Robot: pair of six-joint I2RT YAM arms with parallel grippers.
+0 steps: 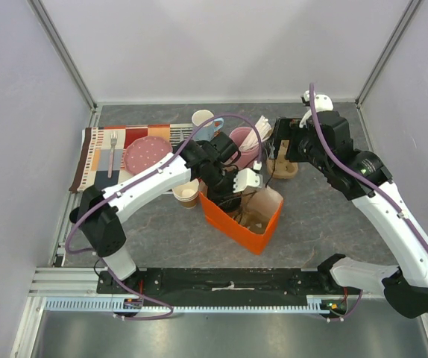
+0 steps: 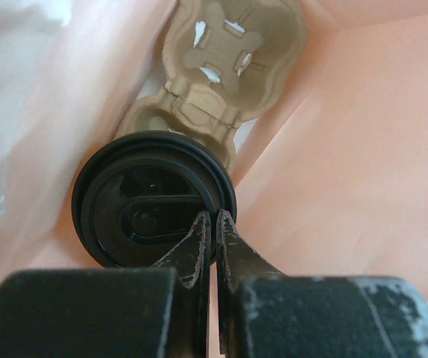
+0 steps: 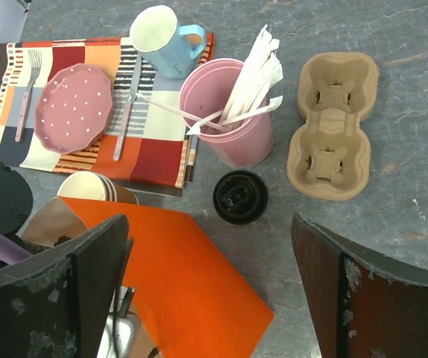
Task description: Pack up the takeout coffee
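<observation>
One takeout coffee [image 2: 139,198] upright, lid up, left pincer [image 2: 212,218] clenched on rim, right pincer [image 3: 208,224] released

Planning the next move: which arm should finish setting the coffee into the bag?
Left. The left gripper is shut on the coffee lid's rim inside the orange bag, at the cup tray. The right gripper hangs open outside it, over the table.
</observation>
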